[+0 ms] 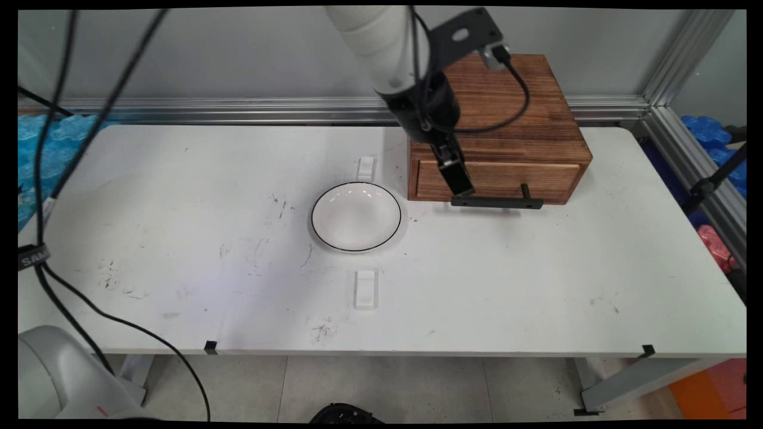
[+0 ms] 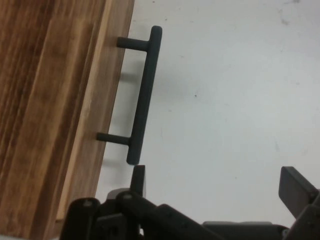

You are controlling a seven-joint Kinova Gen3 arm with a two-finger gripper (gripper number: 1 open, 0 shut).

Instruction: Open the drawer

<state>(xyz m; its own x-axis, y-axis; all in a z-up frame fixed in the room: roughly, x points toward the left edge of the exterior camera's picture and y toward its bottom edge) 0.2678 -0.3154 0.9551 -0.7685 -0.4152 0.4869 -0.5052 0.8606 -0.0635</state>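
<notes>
A brown wooden box stands at the back right of the white table, its drawer pushed in. A black bar handle sticks out from the drawer front. My black gripper hangs low in front of the drawer, at the handle's left end. It is open, and only bare table shows between its fingers. In the hand view one fingertip sits just off the end of the handle, apart from it.
A white bowl with a thin black rim sits left of the box, mid-table. Two small clear blocks lie on the table, one behind the bowl and one in front. Black cables hang at the left.
</notes>
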